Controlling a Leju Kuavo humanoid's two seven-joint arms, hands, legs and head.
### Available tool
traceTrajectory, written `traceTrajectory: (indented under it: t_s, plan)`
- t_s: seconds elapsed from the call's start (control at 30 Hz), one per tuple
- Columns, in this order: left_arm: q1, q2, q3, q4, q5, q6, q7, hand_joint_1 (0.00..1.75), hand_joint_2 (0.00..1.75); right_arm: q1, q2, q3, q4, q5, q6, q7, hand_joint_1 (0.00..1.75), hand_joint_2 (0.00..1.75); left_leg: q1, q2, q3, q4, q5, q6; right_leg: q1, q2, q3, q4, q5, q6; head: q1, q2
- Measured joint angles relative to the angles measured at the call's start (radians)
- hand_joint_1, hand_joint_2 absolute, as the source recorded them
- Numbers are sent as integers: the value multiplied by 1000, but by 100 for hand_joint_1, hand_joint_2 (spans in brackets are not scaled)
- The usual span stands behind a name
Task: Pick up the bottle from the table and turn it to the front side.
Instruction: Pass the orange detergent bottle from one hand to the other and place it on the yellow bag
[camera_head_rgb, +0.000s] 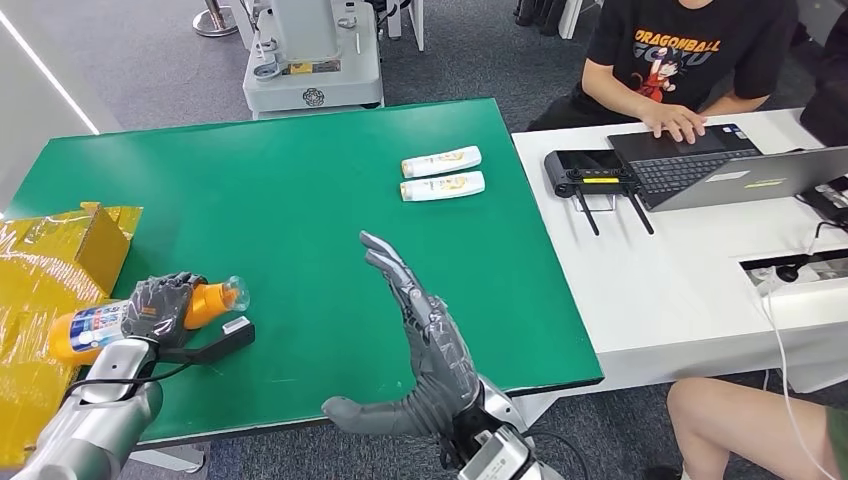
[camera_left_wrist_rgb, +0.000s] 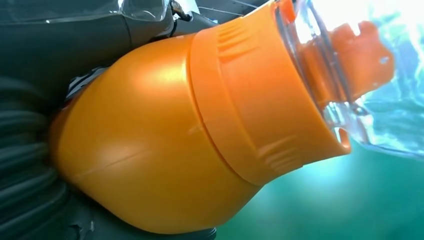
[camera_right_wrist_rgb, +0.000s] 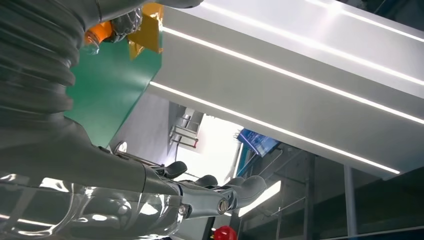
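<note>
A yellow cardboard box (camera_head_rgb: 95, 240) wrapped in yellow tape sits at the left edge of the green surface (camera_head_rgb: 300, 200); what it holds cannot be made out.

1 orange bottle (camera_head_rgb: 100, 322) is in the left robot hand (camera_head_rgb: 160, 305), which is clamped around its middle, just in front of the yellow cardboard box and above the near left corner of the green surface. The bottle lies nearly level, its long axis running across the robot's front, with the clear cap (camera_head_rgb: 234, 293) pointing away from the box toward the middle of the green surface and the base toward the box. A blue and white label shows on its body. In the left wrist view the orange shoulder and the clear cap (camera_left_wrist_rgb: 360, 75) appear close up.

The right robot hand (camera_head_rgb: 420, 345) holds nothing; its fingers are straight and apart, thumb out to the side, well away from the box over the near edge of the green surface.

2 white tubes (camera_head_rgb: 441, 173) with orange print lie side by side far from the box. A white surface (camera_head_rgb: 690, 290) beyond carries 1 laptop (camera_head_rgb: 720, 170) and 1 black device (camera_head_rgb: 590, 172), and 1 person (camera_head_rgb: 690, 60) in a black shirt has a hand on the laptop.
</note>
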Motion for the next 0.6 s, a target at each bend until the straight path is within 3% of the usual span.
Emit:
traceTrajectory:
  t_s: [0.23, 0.6]
  plan:
    - [2, -7, 0, 3, -24, -17, 54, 0, 175, 11, 0, 0, -14, 18, 1, 5, 0, 175, 0, 0, 0, 0, 0, 0, 0, 0, 0, 0, 0, 0, 0, 0]
    - [5, -14, 1, 3, -31, -9, 57, 0, 175, 16, 0, 0, -23, 35, 14, 17, 0, 175, 0, 0, 0, 0, 0, 0, 0, 0, 0, 0, 0, 0, 0, 0]
